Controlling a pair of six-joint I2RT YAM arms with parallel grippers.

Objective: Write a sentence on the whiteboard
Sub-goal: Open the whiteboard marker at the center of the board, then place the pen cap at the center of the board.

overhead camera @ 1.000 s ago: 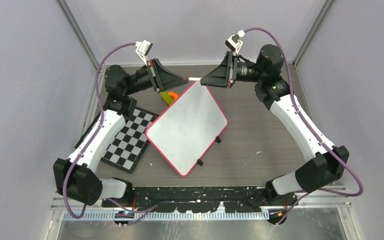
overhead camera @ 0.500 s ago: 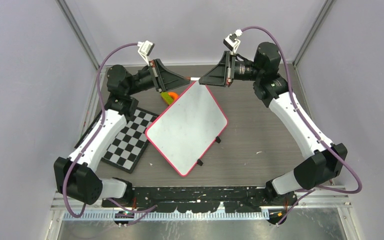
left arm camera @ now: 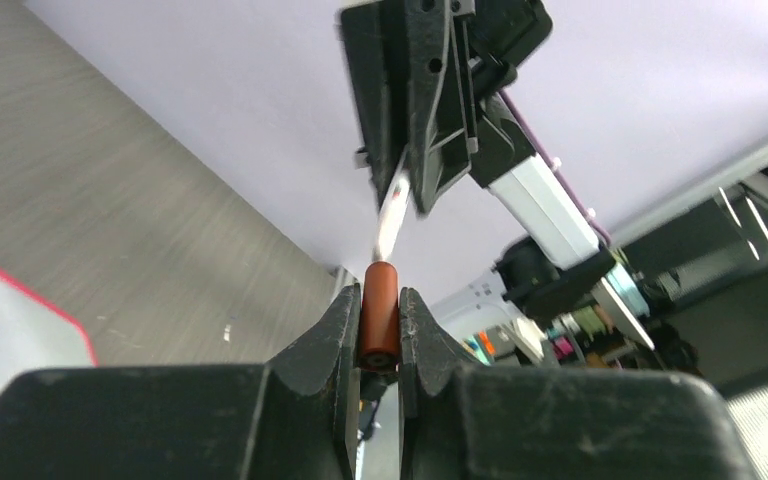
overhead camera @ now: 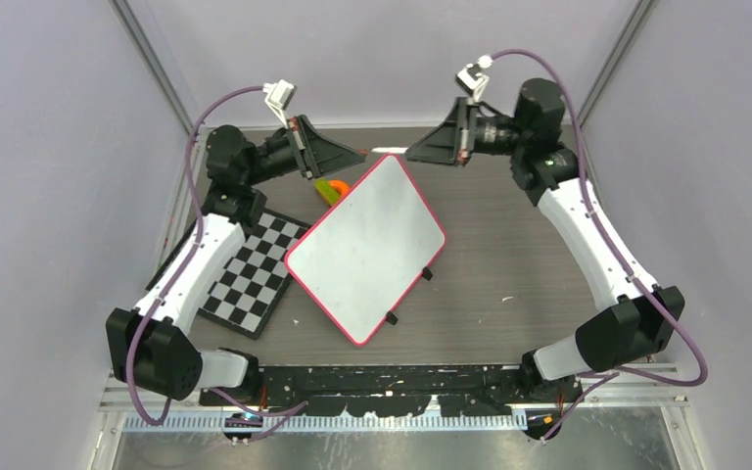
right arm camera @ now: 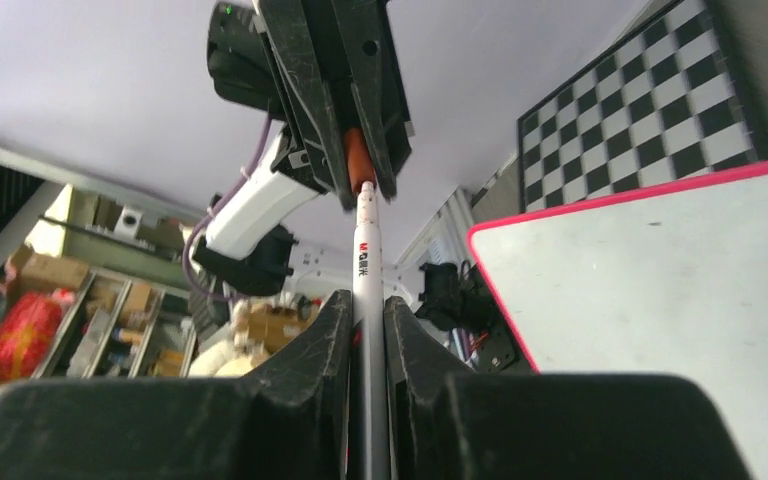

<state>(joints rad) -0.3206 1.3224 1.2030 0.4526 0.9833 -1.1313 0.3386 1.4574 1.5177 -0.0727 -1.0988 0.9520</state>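
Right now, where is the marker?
In the top view the marker hangs at the far middle, beyond the far corner of the whiteboard, its cap end in the left gripper, its barrel in the right gripper.

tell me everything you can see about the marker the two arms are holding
The marker is a slim white barrel with small red and dark print and a reddish-brown cap. It hangs roughly level above the table, past the far corner of the whiteboard. The left gripper is shut on the cap, the right gripper on the barrel.
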